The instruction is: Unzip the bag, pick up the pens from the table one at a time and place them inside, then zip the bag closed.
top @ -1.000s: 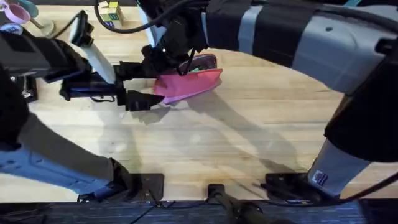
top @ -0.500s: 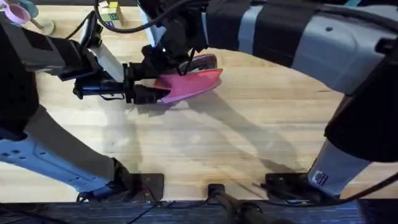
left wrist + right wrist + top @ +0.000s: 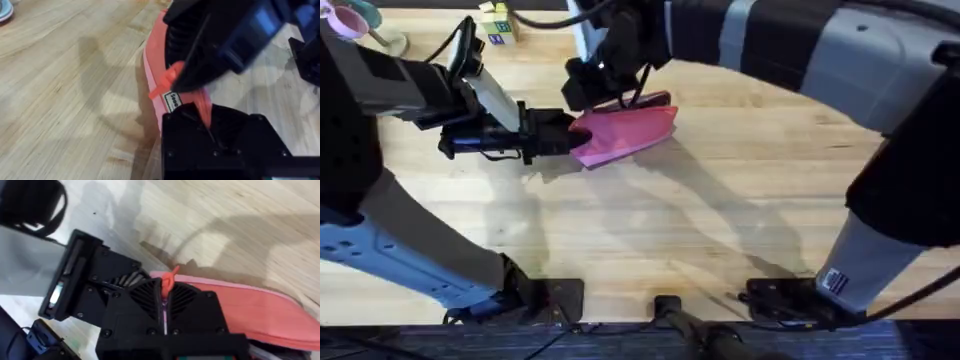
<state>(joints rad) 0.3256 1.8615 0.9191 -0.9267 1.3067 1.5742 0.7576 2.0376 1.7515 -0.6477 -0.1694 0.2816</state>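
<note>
Counter: light plank top, carrying the bag toward its far edge, a little left of the middle. No loose pens are made out on the bare wood; whether any lie inside the bag cannot be told, since the opening is hidden by the tools.

Bag: pink-red pouch lying long-ways, its left end lifted slightly off the wood and held between the two tools. A darker strip is seen along its far side, probably the zipper line, but its open or closed extent cannot be read.

Left tool: reached in from the left edge side and pressed together on the bag's left end; in the left wrist view the fabric and a small white label are seen pinched at the fingers.

Right tool: brought down from above onto the same end of the bag. In the right wrist view the fingers are seen closed with a small orange-red tab, judged to be the zipper pull, nipped between them.

Progress, as judged: with one end anchored and the pull gripped at that same end, a zipper stroke is in hand. Whether it is the opening or the closing stroke cannot be settled.
</note>
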